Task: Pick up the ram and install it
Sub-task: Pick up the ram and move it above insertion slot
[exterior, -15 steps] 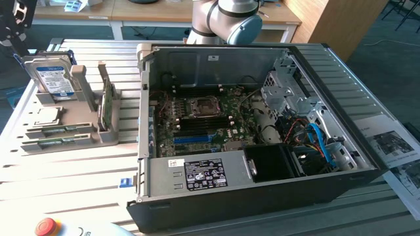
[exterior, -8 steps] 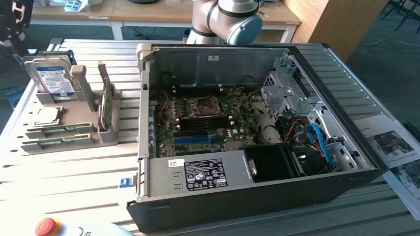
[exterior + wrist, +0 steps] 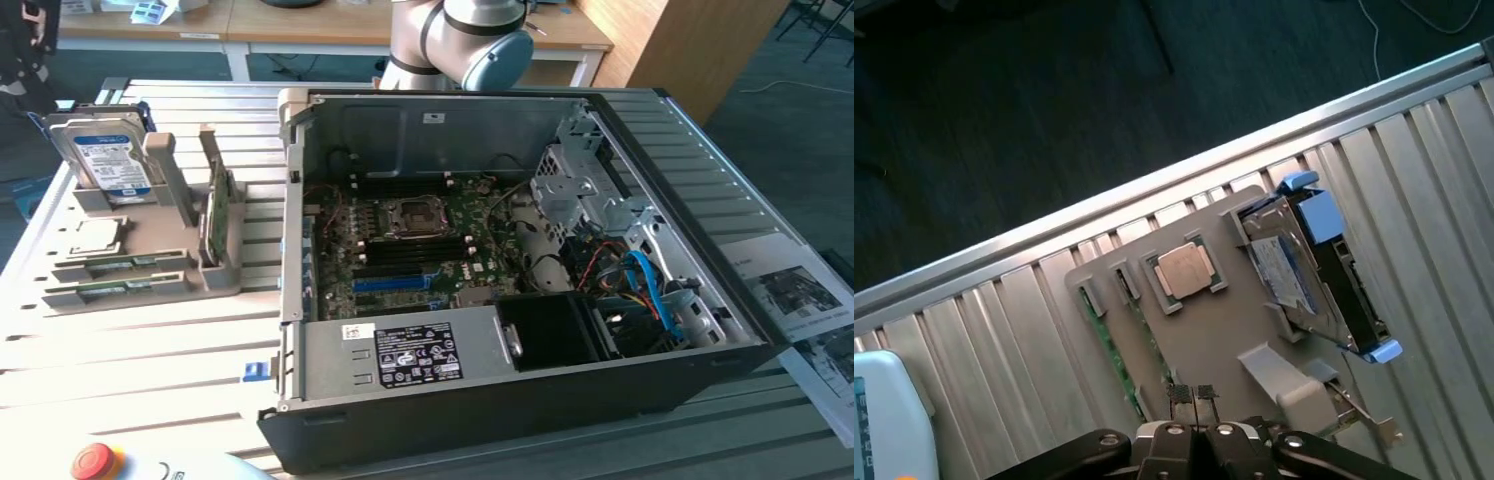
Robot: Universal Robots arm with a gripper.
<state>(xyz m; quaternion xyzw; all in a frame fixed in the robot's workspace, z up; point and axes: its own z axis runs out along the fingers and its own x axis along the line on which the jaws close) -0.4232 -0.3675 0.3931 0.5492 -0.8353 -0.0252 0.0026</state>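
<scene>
Ram: slim green stick [image 3: 123,265] [image 3: 1106,345] sat on edge in a groove of the grey holder [image 3: 220,280] [image 3: 1214,330], not in the case. A second ram stick [image 3: 118,290] [image 3: 1146,345] sat in the next groove, parallel & just beside it.
Gripper: [image 3: 1192,393] fingertips pressed together, nothing between them; above the holder, tips over its edge near the ends of both sticks. Height above them: couldn't tell.
Holder, other parts: CPU [image 3: 94,237] [image 3: 1184,270] flat in a recess beside the ram grooves; hard drive [image 3: 107,160] [image 3: 1294,265] upright at the far end; expansion card [image 3: 214,215] on edge.
Ext view gave: arm [image 3: 467,40] behind the open PC case [image 3: 534,400]; motherboard [image 3: 400,250] w/ CPU socket & blue slot [image 3: 394,283]; case on ext view's right of holder, apart from it.
Wrist view gave: table edge rail [image 3: 1184,170] w/ dark floor beyond; white device [image 3: 884,420] cut off at the frame corner.
Hidden/unclear: stick chips too small to make out; lower part of sticks sunk in grooves; red button [image 3: 94,460] cut off at frame edge.
Room: bare slatted table [image 3: 134,350] in front of holder; narrow gap btw holder & case wall.
</scene>
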